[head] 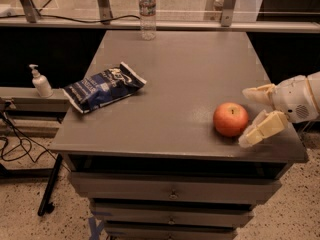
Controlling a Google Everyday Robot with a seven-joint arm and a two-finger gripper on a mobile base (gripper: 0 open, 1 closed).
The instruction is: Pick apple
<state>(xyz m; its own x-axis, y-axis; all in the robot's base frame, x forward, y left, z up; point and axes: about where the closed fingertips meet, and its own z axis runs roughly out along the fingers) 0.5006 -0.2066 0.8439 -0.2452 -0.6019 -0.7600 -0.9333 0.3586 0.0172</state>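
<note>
Grey cabinet top (190, 74); tool (246, 117) slanting down at right edge, agape beside apple (230, 119).

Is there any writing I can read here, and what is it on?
Blue snack bag: white print, too blurred to read.
Water bottle: label too small to read.
Pump bottle: nothing legible.
Gripper, open right of the apple: no markings visible.

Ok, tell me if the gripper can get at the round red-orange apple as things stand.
Probably yes: the gripper sits close beside the round red-orange apple, jaws open towards it, with nothing between them.
</note>
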